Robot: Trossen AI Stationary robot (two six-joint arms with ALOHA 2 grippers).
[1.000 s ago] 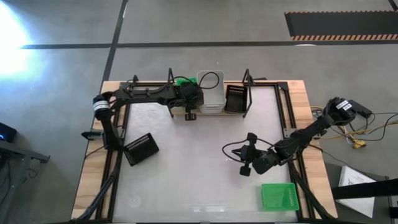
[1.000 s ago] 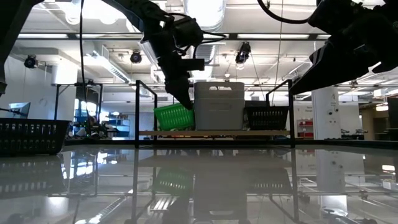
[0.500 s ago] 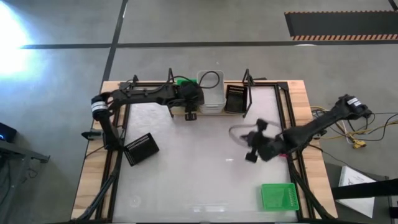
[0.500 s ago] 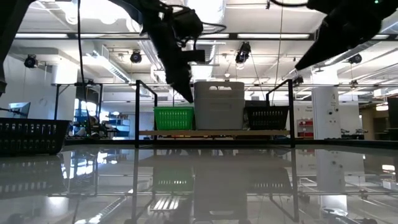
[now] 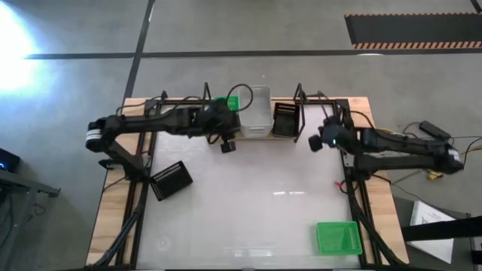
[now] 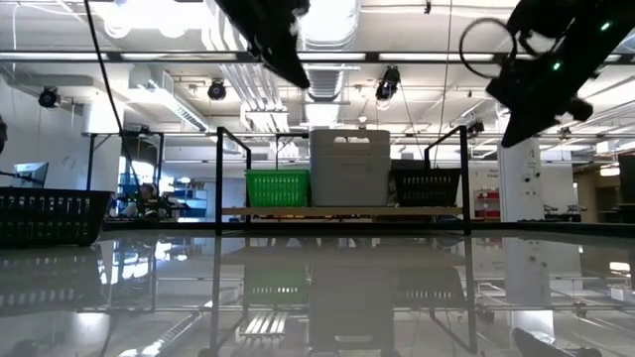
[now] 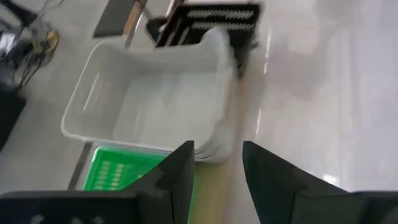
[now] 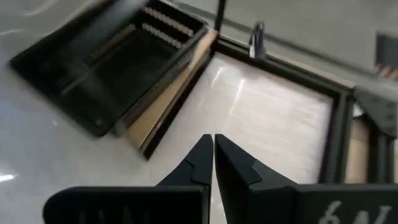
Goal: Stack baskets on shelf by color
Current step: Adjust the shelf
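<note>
The shelf [image 5: 256,134] stands at the table's far edge, its light-wood plank [image 6: 342,211] carrying three lots. A green basket [image 6: 278,186] sits level at its left end, a translucent white stack [image 6: 349,167] in the middle, and a black basket [image 6: 429,184] at its right end. My left gripper [image 5: 226,143] hovers open above the plank, just in front of the green [image 7: 118,171] and white [image 7: 155,99] baskets. My right gripper [image 5: 316,141] is shut and hangs in the air by the shelf's right end, close to the black basket [image 8: 106,68].
A loose black basket [image 5: 172,179] lies on the table's left side, seen too in the low view [image 6: 50,213]. A loose green basket [image 5: 339,237] lies near the near right corner. Black wire uprights [image 6: 220,178] stand at both shelf ends. The white tabletop [image 5: 256,196] lies between.
The green basket, tilted in my left gripper a second ago, now sits level on the plank. My left gripper has let it go, risen and drawn back from it. My right gripper has swung from the table's middle toward the far edge, up to the shelf's right end.
</note>
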